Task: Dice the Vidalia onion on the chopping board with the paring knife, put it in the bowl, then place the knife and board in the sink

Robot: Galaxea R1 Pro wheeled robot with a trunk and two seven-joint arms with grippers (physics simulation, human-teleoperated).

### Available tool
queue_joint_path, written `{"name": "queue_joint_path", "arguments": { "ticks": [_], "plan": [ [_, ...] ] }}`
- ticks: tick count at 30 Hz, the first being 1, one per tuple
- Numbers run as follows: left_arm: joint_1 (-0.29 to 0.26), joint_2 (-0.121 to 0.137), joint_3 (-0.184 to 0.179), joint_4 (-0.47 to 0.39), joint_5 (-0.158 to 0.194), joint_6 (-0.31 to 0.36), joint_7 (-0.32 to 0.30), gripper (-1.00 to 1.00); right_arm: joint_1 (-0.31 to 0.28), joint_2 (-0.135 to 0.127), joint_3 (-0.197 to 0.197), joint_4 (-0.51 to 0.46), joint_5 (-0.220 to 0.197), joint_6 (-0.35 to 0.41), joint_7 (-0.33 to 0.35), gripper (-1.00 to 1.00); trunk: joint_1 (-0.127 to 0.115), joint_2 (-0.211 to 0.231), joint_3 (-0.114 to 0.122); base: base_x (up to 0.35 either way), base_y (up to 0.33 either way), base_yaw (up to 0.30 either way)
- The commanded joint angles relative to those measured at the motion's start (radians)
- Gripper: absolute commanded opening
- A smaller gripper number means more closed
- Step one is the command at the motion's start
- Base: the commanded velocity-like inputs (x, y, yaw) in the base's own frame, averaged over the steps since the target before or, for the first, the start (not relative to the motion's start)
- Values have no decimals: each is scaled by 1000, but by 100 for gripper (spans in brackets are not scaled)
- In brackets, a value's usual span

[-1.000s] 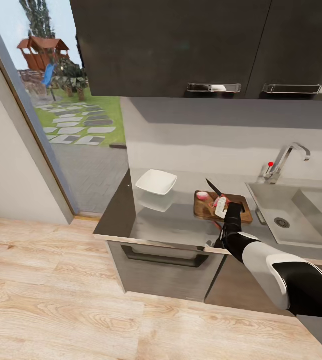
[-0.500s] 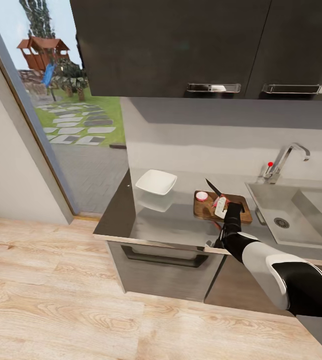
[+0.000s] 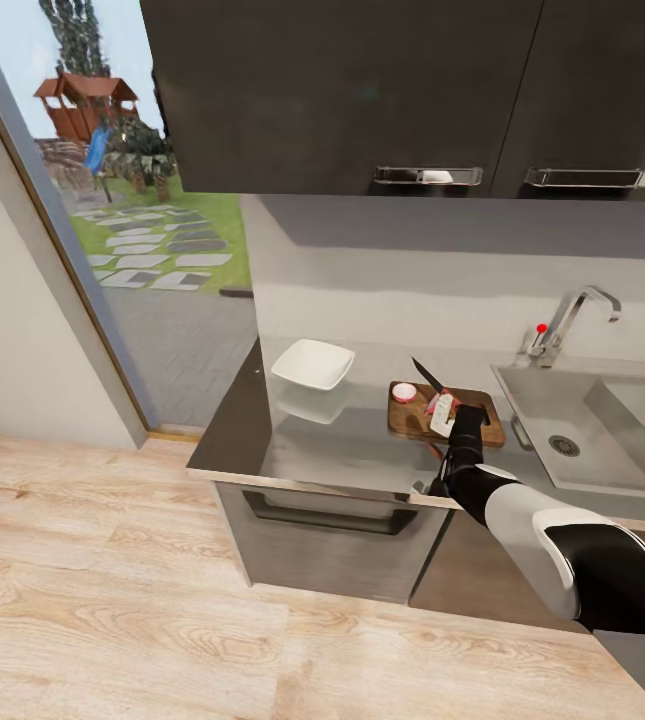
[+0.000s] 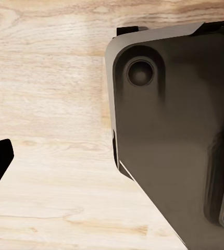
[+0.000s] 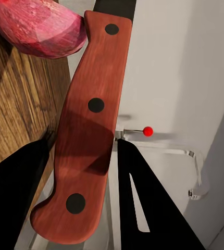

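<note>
No readable text in any view.
Nothing carries lettering, labels, brand marks, numbers or signs that can be made out.

**Onion's look altered on the board**

Just right of centre in the head view, at the left end of the chopping board (image 3: 412, 422), below and left of the paring knife (image 3: 428, 378) blade: a different look to the Vidalia onion (image 3: 404, 392). A second ago an even, soft pink blob. From half a second ago to now a pale whitish top ringed in red. Possibly a cut face turned upward, but too small there to tell.
</note>
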Motion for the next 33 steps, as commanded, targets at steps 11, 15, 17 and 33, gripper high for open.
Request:
{"name": "queue_joint_path", "arguments": {
  "ticks": [11,15,17,33],
  "plan": [
    [-2,-1,-9,4,10,-7,-1,100,26,-3,6,1,1,8,-1,-100,1,-2,-2,0,0,0],
    [-2,-1,-9,4,10,-7,-1,100,26,-4,6,1,1,8,-3,-100,1,-2,-2,0,0,0],
    [-2,0,-9,4,10,-7,-1,100,26,-4,6,-4,2,8,-9,-100,1,-2,-2,0,0,0],
    [-2,0,-9,4,10,-7,-1,100,25,23,5,-20,2,8,-79,-100,1,-2,-2,0,10,0]
  ]
}}
